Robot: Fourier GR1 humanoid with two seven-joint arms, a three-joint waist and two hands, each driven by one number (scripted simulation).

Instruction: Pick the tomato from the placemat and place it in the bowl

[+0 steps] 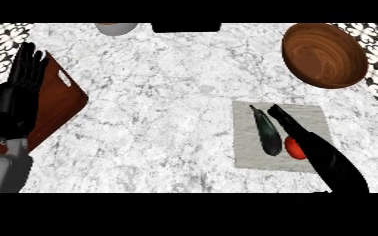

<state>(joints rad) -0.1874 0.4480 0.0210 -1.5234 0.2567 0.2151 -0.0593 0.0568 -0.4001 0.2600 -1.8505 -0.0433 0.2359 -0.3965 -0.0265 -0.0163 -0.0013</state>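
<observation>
tomato [294, 148] on placemat [247, 157] lower right, not lifted | right hand [299, 130] fingers straight, pressed together, over it | bowl [325, 55] upper right w/o tomato | left hand [22, 87] spread, resting left edge

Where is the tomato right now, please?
In the head view, lower right: the tomato lies on the placemat, between the eggplant and the right hand.

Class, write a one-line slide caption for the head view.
Right hand over red tomato on grey placemat, round wooden bowl beyond.
</observation>
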